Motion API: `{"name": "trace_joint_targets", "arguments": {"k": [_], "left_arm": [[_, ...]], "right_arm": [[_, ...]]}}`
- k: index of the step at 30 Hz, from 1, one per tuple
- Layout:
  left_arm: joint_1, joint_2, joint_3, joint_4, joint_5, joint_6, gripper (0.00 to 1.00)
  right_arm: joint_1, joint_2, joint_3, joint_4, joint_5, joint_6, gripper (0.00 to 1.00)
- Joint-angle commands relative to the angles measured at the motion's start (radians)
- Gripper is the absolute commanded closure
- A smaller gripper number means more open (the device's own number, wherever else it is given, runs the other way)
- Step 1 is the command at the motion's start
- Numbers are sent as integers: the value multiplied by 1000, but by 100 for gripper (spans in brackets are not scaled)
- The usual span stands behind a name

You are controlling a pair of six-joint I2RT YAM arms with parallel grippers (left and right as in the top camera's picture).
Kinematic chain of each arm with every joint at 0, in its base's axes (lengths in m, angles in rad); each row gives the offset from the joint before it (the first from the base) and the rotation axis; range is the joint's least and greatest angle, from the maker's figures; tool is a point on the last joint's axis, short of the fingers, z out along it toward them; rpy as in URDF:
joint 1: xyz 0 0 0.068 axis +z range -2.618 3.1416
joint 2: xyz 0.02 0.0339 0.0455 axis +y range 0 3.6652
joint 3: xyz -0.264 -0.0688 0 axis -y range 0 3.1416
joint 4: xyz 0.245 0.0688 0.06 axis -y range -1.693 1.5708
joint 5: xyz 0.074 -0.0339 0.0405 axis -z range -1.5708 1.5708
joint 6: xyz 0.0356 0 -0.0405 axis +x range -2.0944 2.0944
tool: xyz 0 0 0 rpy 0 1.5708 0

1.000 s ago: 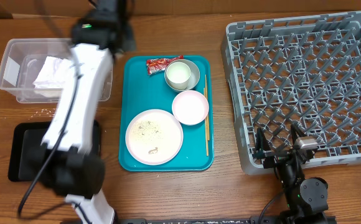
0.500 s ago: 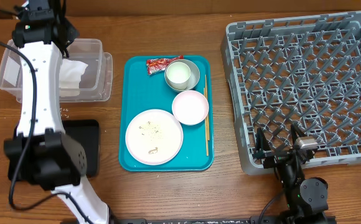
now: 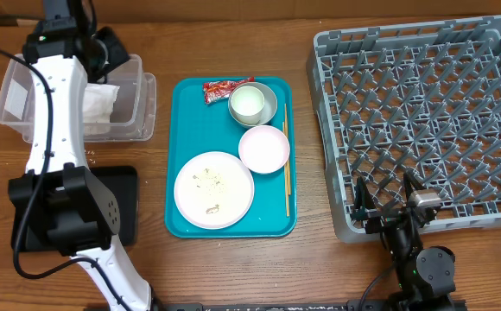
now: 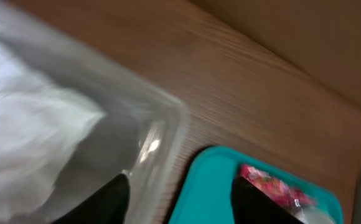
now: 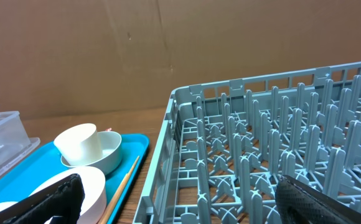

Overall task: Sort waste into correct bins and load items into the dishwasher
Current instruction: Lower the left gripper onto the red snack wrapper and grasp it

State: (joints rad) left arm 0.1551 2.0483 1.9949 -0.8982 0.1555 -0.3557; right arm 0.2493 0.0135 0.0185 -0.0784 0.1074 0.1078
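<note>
Right of tray [image 3: 190,121], rack [image 3: 423,112]: empty; loading not begun.
Tub [image 3: 9,86]: left of tray; napkin [image 3: 99,104] inside.
Left gripper [image 4: 180,180]: over tub's tray-side corner, fingers apart, empty.
Right gripper [image 3: 384,192]: by rack, right of tray, spread, idle.
Wrapper [image 3: 225,86]: tray's far edge; I'd pinch it next, low.

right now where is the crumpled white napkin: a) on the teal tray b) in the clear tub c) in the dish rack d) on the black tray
b: the napkin lies inside the clear tub, off to the side of the teal tray.
</note>
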Motion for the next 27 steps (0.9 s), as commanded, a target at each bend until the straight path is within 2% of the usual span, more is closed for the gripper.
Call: {"name": "trace_joint_targets", "arguments": {"k": [1,6,11,14,17,27], "left_arm": [[-89,-53,13,17,149,187,32],[-204,-22,13,26,-22,203,31],[-281,55,12,69,-124,202,29],[-300,112,12,99,-130,174,29],[-311,167,12,124,-115,77,30],[-366,335,12,171,-78,94,27]], "right_arm": [[-4,-11,-10,5,-4,-4,0],[-4,-11,-10,5,-4,-4,0],[-4,-11,-10,5,-4,-4,0],[-4,-11,-10,5,-4,-4,0],[-4,-11,-10,5,-4,-4,0],[-4,-11,-10,5,-4,-4,0]]}}
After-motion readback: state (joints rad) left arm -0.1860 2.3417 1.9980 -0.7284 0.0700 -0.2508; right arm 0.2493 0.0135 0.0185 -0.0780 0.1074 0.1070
